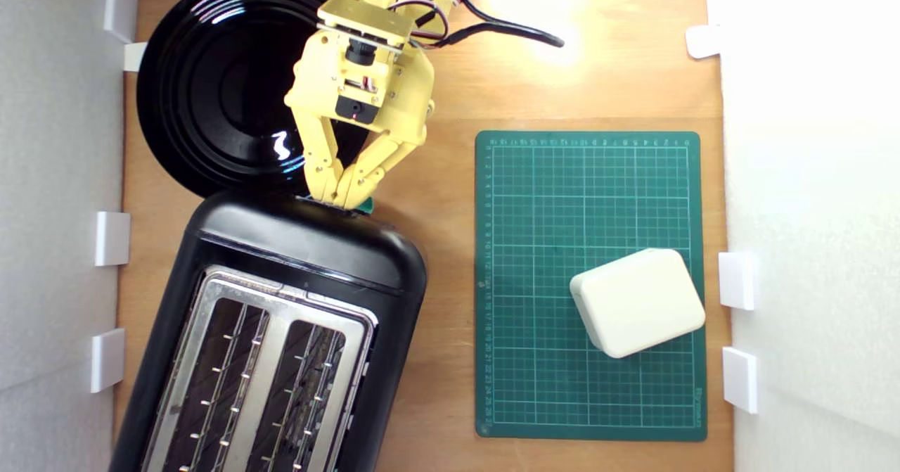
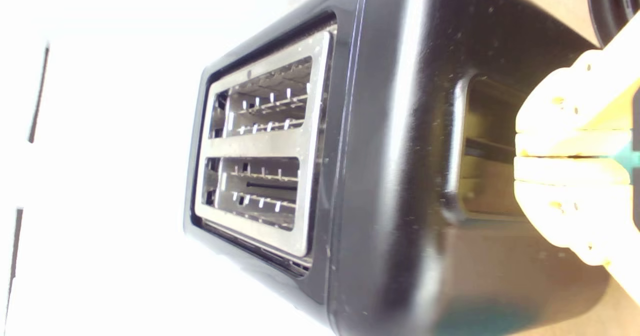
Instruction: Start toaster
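A wooden table [image 1: 450, 92] is walled in by pale foam boards [image 1: 56, 176] on both sides, held by small white clips [image 1: 112, 238], with a bright glare at its far edge. The toaster [image 1: 281, 317] sits at an angle at the near corner on the exterior view's left, both slots showing bare wire guides. Behind it, touching or overlapped by its end, lies a black plate [image 1: 211, 85]. The yellow arm's jaws [image 1: 342, 201] are shut on nothing, close to the green lever knob [image 1: 365, 207] at the toaster's far end. A green cutting mat [image 1: 534, 212] lies toward the exterior view's right, carrying a cream rounded block [image 1: 636, 302].
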`<state>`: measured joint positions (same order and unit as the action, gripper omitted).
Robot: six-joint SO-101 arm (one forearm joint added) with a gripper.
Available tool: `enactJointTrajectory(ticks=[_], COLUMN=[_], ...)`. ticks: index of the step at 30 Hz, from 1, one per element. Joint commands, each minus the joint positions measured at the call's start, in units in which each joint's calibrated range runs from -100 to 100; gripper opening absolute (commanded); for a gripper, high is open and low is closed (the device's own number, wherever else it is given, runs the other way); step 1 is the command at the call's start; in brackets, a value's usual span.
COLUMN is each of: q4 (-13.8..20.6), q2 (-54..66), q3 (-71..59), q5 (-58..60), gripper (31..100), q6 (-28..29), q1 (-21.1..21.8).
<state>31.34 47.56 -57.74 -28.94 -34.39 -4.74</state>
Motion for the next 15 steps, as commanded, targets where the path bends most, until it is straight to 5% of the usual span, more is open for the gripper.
enactJointTrajectory(ticks=[1, 8, 15], q4=[-0.7, -5.5, -5.9], q2=[6.8, 15.8, 27.7], q3=[2.7, 0.3, -15.6], q5=[-6.0, -17.2, -18.4], gripper=[31.3, 31.3, 31.3], q6=[0.3, 0.1, 0.3], q1=[2.1, 4.0, 3.5])
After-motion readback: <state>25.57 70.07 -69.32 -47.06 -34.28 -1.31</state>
